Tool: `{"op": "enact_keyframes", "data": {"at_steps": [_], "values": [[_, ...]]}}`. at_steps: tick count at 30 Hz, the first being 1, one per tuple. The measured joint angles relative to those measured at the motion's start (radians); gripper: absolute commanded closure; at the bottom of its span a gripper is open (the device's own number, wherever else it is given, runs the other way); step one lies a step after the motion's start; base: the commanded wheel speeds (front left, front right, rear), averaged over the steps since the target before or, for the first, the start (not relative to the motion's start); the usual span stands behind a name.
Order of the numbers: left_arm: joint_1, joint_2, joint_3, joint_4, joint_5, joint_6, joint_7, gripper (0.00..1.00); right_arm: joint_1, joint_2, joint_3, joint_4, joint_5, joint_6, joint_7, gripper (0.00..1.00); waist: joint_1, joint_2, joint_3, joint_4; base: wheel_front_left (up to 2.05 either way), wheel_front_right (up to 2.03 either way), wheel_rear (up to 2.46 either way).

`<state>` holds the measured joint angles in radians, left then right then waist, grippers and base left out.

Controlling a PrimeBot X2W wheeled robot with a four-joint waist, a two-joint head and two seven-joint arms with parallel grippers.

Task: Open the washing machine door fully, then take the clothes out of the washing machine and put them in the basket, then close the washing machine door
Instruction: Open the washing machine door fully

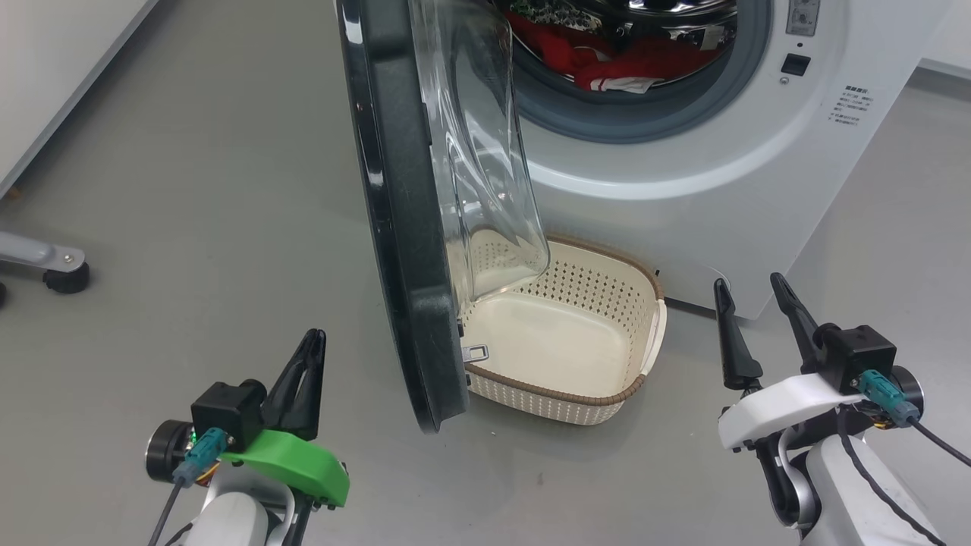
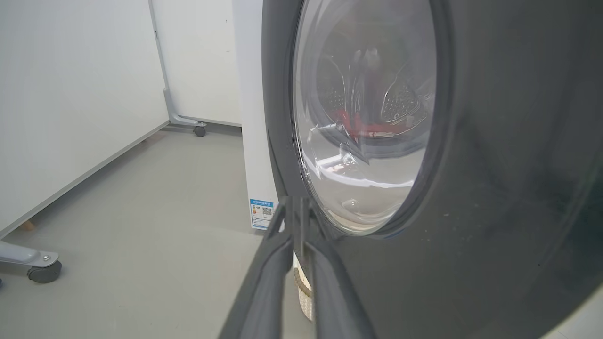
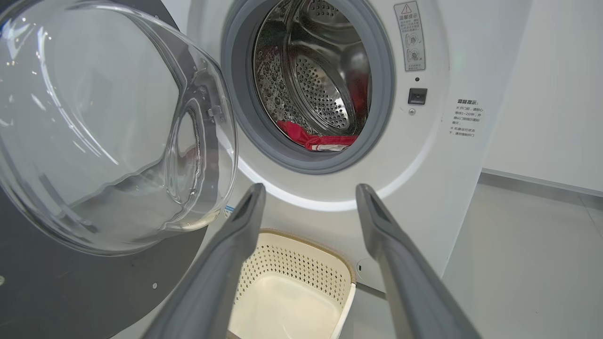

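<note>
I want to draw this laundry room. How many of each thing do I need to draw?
Washer: 1
Door: 1
Basket: 1
Red clothes pile: 1 (I can't tell how many pieces are in it)
Claws: 2 (left claw, right claw)
Total: 6

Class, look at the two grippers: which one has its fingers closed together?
The left gripper, with the green cover: its fingers meet, while those of the right gripper stand wide apart.
</note>
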<state>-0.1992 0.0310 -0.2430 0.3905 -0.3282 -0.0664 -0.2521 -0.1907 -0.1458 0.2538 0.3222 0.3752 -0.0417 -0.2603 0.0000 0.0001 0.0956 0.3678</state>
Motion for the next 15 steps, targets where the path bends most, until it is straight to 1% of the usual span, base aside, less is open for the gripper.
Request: {"op": "enact_keyframes", "data": {"at_steps": [2, 9, 12, 15], "values": [[0.000, 0.000, -0.002, 0.000, 0.000, 0.000, 0.000, 1.00, 0.002, 0.004, -0.005, 0.000, -0.001, 0.009, 0.000, 0.00, 0.0000, 0.0000, 0.000, 0.000, 0.00, 0.00, 0.00], [0.000, 0.000, 0.005, -0.017, 0.000, 0.000, 0.000, 1.00, 0.015, 0.017, -0.019, 0.002, -0.018, 0.019, 0.000, 0.00, 0.0000, 0.0000, -0.002, 0.003, 0.00, 0.00, 0.00], [0.000, 0.000, 0.019, -0.047, 0.004, 0.003, 0.000, 1.00, 0.015, 0.019, -0.025, 0.003, -0.026, 0.023, 0.000, 0.00, 0.0000, 0.0000, -0.003, 0.005, 0.00, 0.00, 0.00], [-0.004, 0.001, 0.045, -0.095, 0.008, 0.015, 0.000, 1.00, 0.015, 0.022, -0.030, 0.004, -0.028, 0.031, 0.000, 0.00, 0.0000, 0.0000, -0.004, 0.006, 0.00, 0.00, 0.00]]}}
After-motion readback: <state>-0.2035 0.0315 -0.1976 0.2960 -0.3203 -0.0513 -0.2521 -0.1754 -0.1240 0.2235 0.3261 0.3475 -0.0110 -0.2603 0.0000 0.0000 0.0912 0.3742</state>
